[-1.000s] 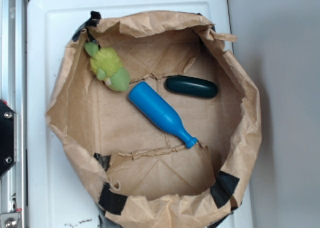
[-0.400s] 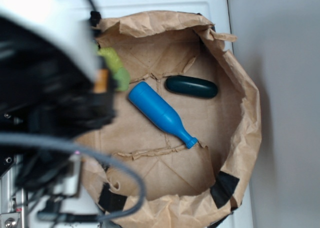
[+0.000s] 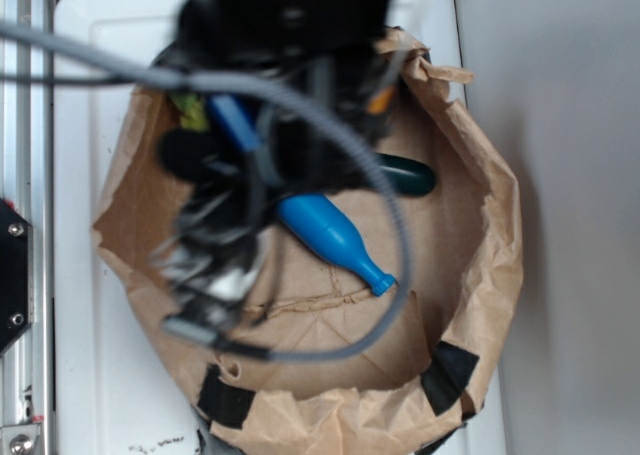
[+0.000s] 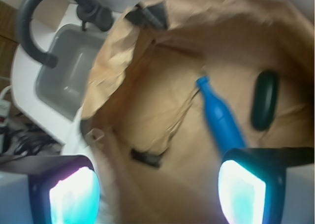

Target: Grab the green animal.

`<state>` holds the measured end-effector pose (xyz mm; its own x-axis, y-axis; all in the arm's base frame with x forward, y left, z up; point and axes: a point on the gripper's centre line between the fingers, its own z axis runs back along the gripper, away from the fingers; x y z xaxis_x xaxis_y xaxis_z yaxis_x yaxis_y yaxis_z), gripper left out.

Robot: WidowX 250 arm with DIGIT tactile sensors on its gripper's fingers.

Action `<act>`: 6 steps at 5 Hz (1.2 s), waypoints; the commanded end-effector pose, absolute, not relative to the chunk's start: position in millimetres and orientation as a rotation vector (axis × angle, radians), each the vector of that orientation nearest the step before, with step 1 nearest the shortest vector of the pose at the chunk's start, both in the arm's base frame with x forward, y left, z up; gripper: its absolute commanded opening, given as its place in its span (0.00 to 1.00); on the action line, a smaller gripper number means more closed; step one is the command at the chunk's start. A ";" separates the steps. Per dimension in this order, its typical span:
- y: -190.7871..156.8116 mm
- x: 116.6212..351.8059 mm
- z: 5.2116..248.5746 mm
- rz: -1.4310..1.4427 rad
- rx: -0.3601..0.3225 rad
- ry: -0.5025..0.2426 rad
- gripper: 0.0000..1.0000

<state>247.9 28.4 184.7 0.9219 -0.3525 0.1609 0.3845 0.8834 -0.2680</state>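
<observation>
The green animal is almost wholly hidden behind my blurred arm [image 3: 280, 95] in the exterior view; only a yellow-green sliver [image 3: 186, 105] shows by the bag's upper left wall. The wrist view does not show it. My gripper [image 4: 157, 194] is open, its two lit fingers [image 4: 74, 197] wide apart over bare brown paper, with nothing between them. It hangs above the inside of the paper bag [image 3: 490, 275], up and left of the blue bottle [image 3: 335, 240].
The blue bottle [image 4: 221, 118] lies slanted on the bag's floor, with a smooth dark green oval object [image 3: 410, 178] [image 4: 265, 100] beside it. The crumpled bag wall [image 4: 113, 61] rings everything. A grey sink [image 4: 69, 71] and grey tap [image 4: 29, 27] are outside.
My arm has swung from the left edge to over the bag's upper middle. It now covers the green animal, which was in plain sight one second ago.
</observation>
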 end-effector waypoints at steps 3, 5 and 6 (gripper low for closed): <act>25.6 251.4 199.4 -0.395 -0.276 -0.156 1.00; 45.5 249.5 145.9 -0.404 -0.209 -0.196 1.00; 54.1 254.2 137.0 -0.374 -0.201 -0.203 1.00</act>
<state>253.6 54.2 127.8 0.9127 -0.3536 0.2048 0.3898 0.9038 -0.1766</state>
